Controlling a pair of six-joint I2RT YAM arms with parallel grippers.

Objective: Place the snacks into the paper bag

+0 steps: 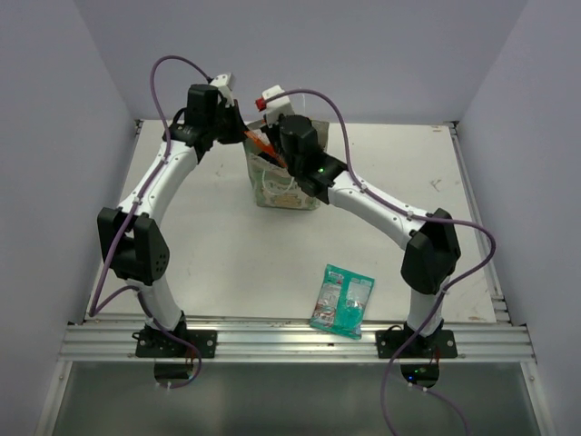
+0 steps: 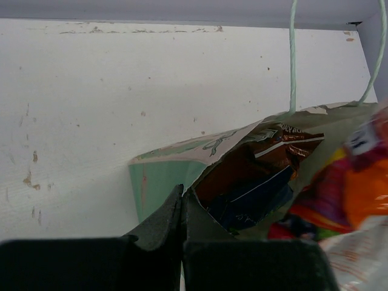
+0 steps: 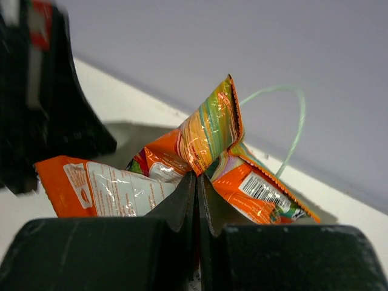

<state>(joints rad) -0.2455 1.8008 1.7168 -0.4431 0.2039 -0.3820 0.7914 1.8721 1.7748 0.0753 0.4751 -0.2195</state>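
Observation:
The paper bag stands at the table's middle back, mouth up. My left gripper is shut on the bag's rim and holds the mouth apart. Inside lie a dark blue packet and a reddish-brown packet. My right gripper is shut on the orange-white packet, which hangs over the bag's mouth; the same packet shows at the right of the left wrist view. A teal-white packet lies flat on the table near the front edge, left of the right arm's base.
One of the bag's pale string handles rises above its mouth; the other hangs down its front. A metal rail runs along the near edge of the table. Grey walls close in the table on three sides.

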